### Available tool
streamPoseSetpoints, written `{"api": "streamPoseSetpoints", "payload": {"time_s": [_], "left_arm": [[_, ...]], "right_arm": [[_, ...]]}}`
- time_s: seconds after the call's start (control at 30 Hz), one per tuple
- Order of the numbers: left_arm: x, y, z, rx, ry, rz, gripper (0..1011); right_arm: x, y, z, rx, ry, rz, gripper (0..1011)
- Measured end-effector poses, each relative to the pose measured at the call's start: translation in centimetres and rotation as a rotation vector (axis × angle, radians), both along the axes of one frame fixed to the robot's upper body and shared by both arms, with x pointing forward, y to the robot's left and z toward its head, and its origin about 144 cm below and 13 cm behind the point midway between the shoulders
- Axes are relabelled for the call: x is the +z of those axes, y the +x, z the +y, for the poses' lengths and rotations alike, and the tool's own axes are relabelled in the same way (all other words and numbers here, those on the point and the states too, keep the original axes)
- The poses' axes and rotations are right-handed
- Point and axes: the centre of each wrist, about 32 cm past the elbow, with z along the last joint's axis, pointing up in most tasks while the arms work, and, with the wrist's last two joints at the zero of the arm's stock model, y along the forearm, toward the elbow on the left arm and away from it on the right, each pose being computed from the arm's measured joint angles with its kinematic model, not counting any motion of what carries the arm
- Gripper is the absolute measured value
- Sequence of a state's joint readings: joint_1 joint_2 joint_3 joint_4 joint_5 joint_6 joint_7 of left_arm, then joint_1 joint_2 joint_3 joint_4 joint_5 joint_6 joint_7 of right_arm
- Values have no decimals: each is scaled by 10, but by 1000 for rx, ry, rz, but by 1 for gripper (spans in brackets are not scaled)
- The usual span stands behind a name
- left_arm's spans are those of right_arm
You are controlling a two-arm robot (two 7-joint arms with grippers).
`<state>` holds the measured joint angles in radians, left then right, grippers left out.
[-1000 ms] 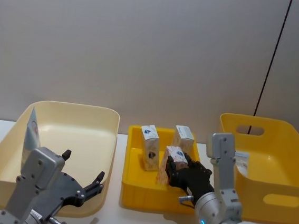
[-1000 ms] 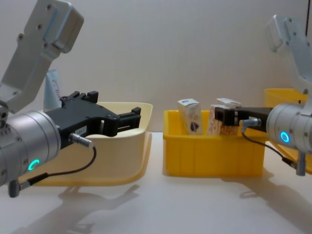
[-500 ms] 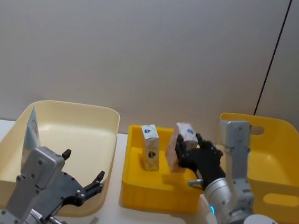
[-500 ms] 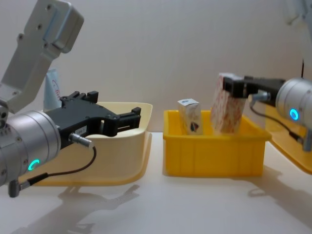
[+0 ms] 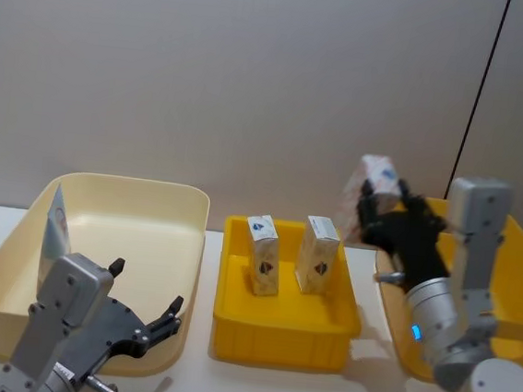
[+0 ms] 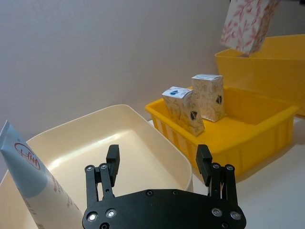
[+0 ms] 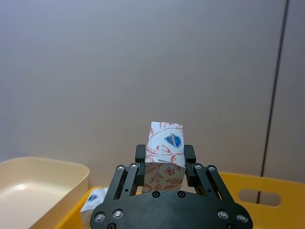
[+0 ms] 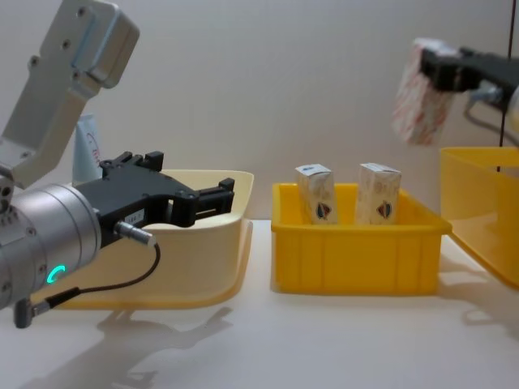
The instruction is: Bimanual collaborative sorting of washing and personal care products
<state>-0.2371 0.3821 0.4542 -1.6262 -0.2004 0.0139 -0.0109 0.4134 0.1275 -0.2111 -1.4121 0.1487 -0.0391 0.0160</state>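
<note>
My right gripper [image 5: 378,204] is shut on a white carton with orange swirls [image 5: 368,190], held high in the air near the left rim of the big yellow bin [image 5: 507,240]; the same carton [image 8: 419,93] hangs above that bin's edge in the chest view, and in the right wrist view the carton [image 7: 166,151] sits between the fingers. Two more cartons [image 5: 263,256] [image 5: 318,254] stand upright in the small yellow tray [image 5: 281,328]. A pale blue tube [image 5: 56,224] leans in the cream bin [image 5: 186,209]. My left gripper [image 6: 157,164] hovers open over the cream bin's near edge.
The three containers stand in a row on a white table, cream bin left, small yellow tray middle, big yellow bin [image 8: 478,215] right. A plain wall rises close behind them. Bare tabletop [image 8: 324,340] lies in front of the containers.
The right gripper has lifted one carton out of the small yellow tray and carried it up and to the right, toward the big yellow bin. The left arm has stayed still.
</note>
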Motion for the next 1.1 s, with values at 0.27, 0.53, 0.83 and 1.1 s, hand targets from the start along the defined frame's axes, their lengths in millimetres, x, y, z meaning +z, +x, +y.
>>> {"api": "streamPoseSetpoints", "payload": {"time_s": [0.27,0.53,0.83,1.1], "left_arm": [[0,0,0,0,0,0,1002],[0,0,0,0,0,0,1002],[0,0,0,0,0,0,1002],[0,0,0,0,0,0,1002]], "right_arm": [[11,-2,-24,-85,13,-96,459],[18,-10,-51,-194,10,-144,460],[21,-21,-76,-308,-11,-109,460],[22,-29,-88,-370,-33,-32,460]]}}
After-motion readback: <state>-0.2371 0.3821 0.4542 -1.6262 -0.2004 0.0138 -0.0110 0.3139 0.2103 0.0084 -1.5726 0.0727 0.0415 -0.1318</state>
